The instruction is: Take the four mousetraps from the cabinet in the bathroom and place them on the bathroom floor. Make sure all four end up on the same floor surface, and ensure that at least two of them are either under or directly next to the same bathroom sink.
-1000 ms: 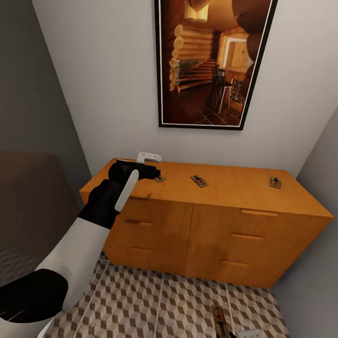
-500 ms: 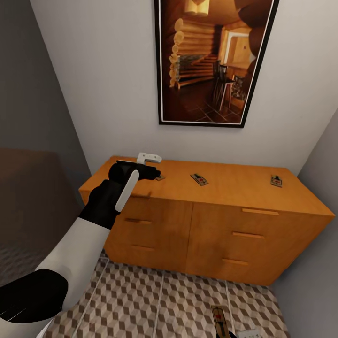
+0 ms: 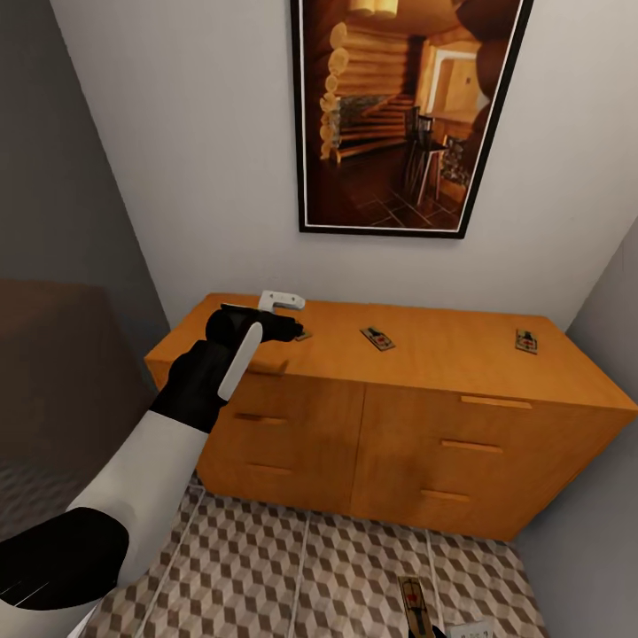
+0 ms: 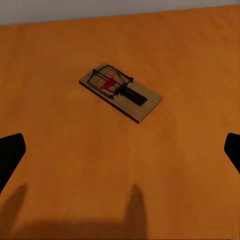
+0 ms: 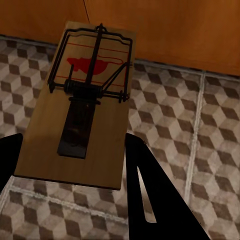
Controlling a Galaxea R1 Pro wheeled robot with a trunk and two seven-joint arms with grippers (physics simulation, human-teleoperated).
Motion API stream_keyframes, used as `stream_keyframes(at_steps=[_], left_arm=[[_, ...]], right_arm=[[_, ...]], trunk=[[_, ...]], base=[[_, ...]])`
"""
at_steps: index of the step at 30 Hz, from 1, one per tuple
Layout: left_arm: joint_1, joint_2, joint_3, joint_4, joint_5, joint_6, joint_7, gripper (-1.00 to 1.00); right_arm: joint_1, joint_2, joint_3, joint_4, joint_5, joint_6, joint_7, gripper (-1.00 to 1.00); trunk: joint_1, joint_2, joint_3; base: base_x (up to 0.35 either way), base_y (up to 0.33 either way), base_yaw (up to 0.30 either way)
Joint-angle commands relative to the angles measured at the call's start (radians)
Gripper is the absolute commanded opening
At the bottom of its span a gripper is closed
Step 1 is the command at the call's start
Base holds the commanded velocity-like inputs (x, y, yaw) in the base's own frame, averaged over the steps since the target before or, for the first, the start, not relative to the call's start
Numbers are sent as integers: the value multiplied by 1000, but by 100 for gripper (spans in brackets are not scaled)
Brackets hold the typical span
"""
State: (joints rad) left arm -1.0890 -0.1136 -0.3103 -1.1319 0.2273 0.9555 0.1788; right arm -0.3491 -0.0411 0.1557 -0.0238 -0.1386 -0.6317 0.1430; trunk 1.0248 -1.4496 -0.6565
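Mousetraps sit in three spots on the cabinet [image 3: 425, 390] top: one [image 3: 303, 336] just beyond the left gripper [image 3: 282, 324], one [image 3: 377, 338] near the middle, one [image 3: 526, 341] toward the right end. In the left wrist view the left gripper hovers over the nearest trap with its fingertips [image 4: 11, 152] spread wide — nothing between them. The right gripper [image 5: 75, 160] clasps a fourth mousetrap [image 5: 85, 107] between its dark fingers, above the bathroom floor [image 3: 292, 576] — just before the cabinet's base.
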Motion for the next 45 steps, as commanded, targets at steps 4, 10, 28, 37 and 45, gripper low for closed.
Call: stream_keyframes(at_steps=[4, 10, 28, 37, 45], left_arm=[[-1, 0, -1, 3, 11, 2, 10, 100], [-1, 0, -1, 8, 11, 1, 10, 100], [0, -1, -1, 20, 11, 0, 10, 100], [0, -1, -1, 20, 11, 0, 10, 100], [0, -2, -1, 22, 11, 0, 10, 100]], right_arm=[[-1, 0, 7, 1, -15, -2, 10, -100], [-1, 0, 7, 1, -15, -2, 10, -100], [-1, 0, 7, 1, -15, -2, 11, -100], [-1, 0, 7, 1, -15, -2, 11, -100], [-1, 0, 7, 1, -15, -2, 11, -100]], trunk=[[0, 0, -1], [0, 0, -2], [0, 0, -2], [0, 0, -2], [0, 0, -2]], base=[[119, 0, 0], [34, 0, 0], [22, 0, 0], [156, 0, 0], [34, 0, 0]])
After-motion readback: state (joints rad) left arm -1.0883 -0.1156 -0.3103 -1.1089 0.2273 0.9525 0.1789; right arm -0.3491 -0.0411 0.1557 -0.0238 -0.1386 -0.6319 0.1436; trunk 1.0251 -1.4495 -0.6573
